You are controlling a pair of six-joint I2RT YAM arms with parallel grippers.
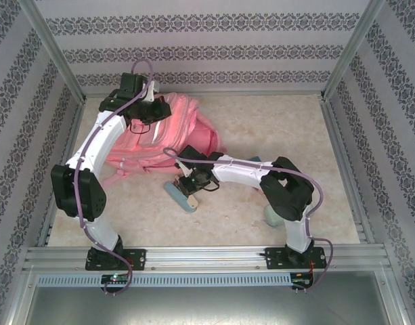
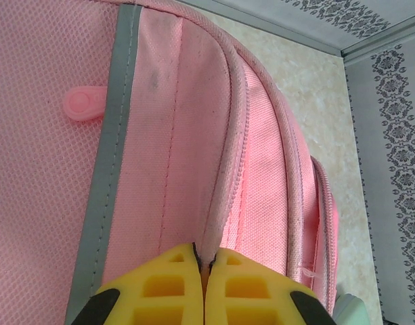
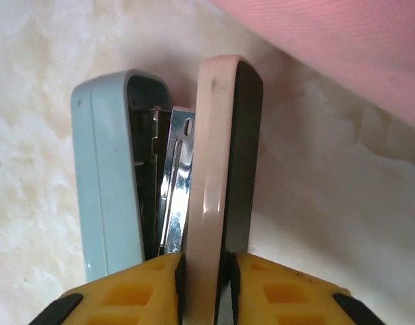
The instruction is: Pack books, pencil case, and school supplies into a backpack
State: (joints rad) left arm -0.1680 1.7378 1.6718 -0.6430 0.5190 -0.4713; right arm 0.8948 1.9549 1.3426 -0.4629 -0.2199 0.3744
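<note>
Stapler: pale teal upper shell, cream base arm with dark underside, bright metal magazine between them; arms slightly parted at the rounded tip. Long axis runs straight away from the right gripper, whose yellow fingers are clamped on the cream arm. Seen from above, it slants far-left to near-right. Location: marbled table, just near of the pink backpack. Left gripper: pinched tight on the backpack's zipper edge.
</note>
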